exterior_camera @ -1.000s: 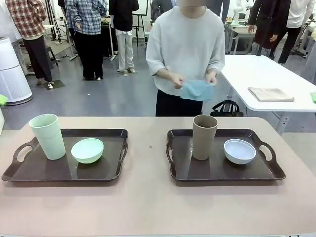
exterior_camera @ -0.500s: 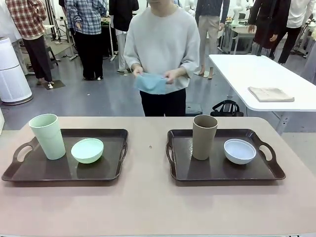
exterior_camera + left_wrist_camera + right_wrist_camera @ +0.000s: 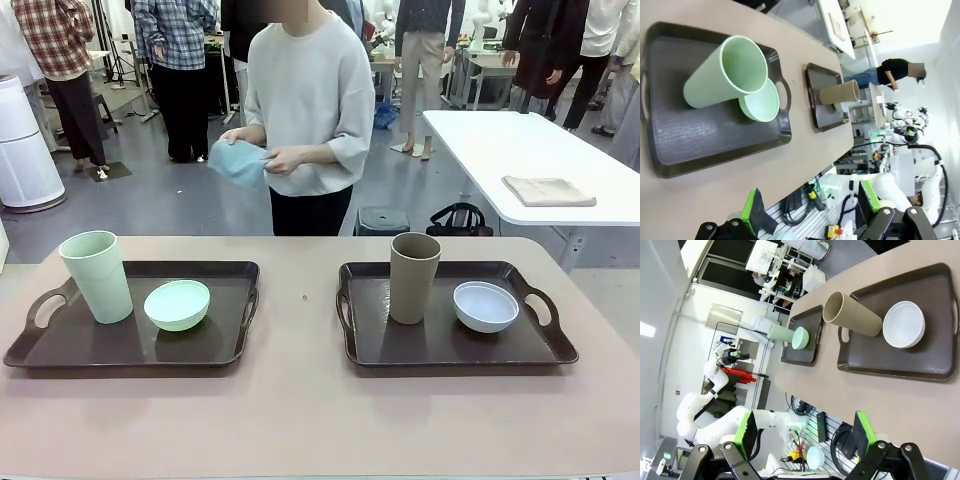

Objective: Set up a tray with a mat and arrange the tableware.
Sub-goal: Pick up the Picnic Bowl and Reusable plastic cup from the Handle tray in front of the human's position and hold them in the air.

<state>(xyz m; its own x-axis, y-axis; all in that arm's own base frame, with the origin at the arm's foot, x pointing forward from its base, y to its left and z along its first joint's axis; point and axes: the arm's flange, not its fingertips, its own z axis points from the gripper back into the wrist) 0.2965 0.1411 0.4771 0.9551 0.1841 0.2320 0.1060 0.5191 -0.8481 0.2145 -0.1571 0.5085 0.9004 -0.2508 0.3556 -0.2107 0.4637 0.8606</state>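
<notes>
Two trays laid with tableware, both robot hands open and empty

On the tabletop (image 3: 300, 420) the left tray (image 3: 60, 345) carries the green tumbler (image 3: 96, 276) upright at its left end, with the green bowl (image 3: 177, 304) just beside it to the right; the right tray (image 3: 400, 345), well apart, carries the brown tumbler (image 3: 414, 277) upright left of its middle and the white bowl (image 3: 486, 306) just to that tumbler's right. The left hand (image 3: 810, 205) has its green pads spread wide with nothing between them, and the right hand (image 3: 805, 432) is spread the same way, also empty. Beyond the far edge a person (image 3: 305, 110) stands holding a pale blue mat (image 3: 238, 162) at waist height, clear of the tabletop
</notes>
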